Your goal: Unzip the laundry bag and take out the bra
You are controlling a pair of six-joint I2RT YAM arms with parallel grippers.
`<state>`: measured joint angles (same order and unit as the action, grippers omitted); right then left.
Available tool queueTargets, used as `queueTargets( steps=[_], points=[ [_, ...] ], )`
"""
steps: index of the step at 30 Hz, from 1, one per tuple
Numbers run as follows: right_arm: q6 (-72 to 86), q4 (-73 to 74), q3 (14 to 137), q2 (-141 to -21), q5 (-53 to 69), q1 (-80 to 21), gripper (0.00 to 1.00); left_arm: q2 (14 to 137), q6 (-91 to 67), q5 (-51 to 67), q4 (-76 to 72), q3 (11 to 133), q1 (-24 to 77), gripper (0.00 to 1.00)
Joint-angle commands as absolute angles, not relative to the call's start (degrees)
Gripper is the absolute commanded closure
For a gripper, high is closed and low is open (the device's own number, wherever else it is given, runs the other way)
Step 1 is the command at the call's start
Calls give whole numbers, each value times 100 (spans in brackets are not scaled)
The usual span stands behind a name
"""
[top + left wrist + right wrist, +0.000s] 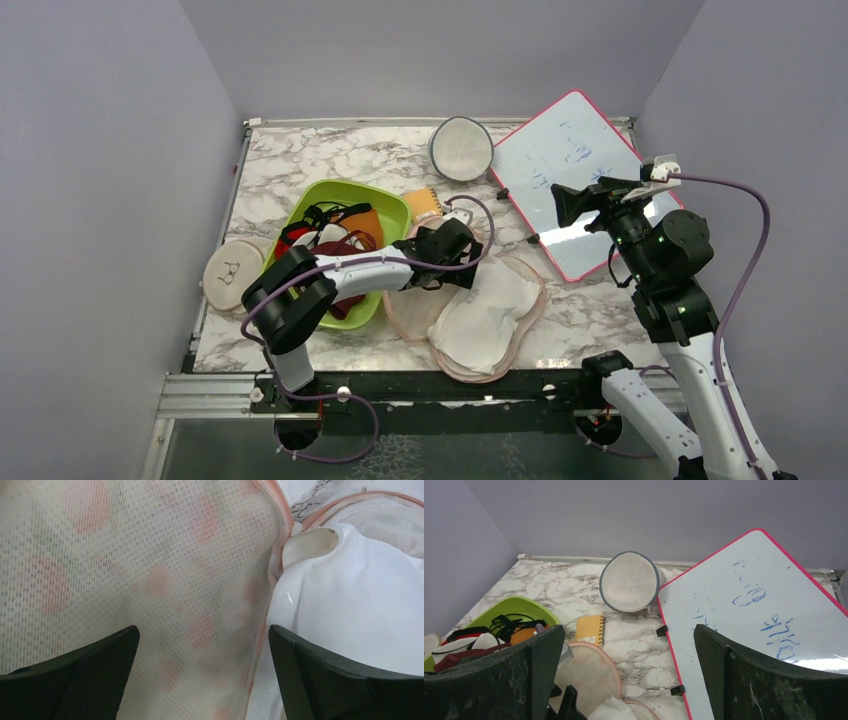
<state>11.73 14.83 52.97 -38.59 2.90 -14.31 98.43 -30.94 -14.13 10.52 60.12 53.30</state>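
Note:
The laundry bag (412,312) lies unzipped at the table's front centre, with its flap folded open to the left and the beige mesh lining (150,580) facing up. The white bra (485,315) rests on the bag's right half, with one cup edge in the left wrist view (350,605). My left gripper (468,258) is open and empty, low over the mesh flap beside the bra, with its fingers (100,665) straddling the flap's edge. My right gripper (560,205) is open and empty, held high over the whiteboard. The right wrist view shows the bag (589,670) and a bit of the bra (611,707).
A green bin (335,193) of maroon, orange and black cloths stands left of the bag. A yellow notebook (422,205) lies behind the bag. A round grey-rimmed mesh disc (461,148) and a pink-framed whiteboard (570,170) are at the back right. A beige disc (232,270) lies at the left edge.

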Motion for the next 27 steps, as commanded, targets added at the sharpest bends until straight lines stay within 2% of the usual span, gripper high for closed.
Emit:
queueTargets(
  steps=[1, 11, 17, 21, 27],
  points=[
    [1117, 1361, 5311, -3807, 405, -1468, 0, 9967, -2969, -1156, 416, 6082, 5309, 1],
    [1151, 1284, 5249, -3876, 453, -1468, 0, 10310, -3709, 286, -836, 5758, 5256, 1],
    [1146, 1289, 5260, -3885, 443, -1468, 0, 10839, -4141, 938, -1428, 5871, 5259, 5],
    [1117, 1292, 5289, -3880, 431, -1468, 0, 10802, -3926, 858, -1211, 6053, 5256, 5],
    [1132, 1283, 5301, -3919, 478, -1477, 0, 10071, -3027, -77, -8, 6310, 5244, 1]
  ],
)
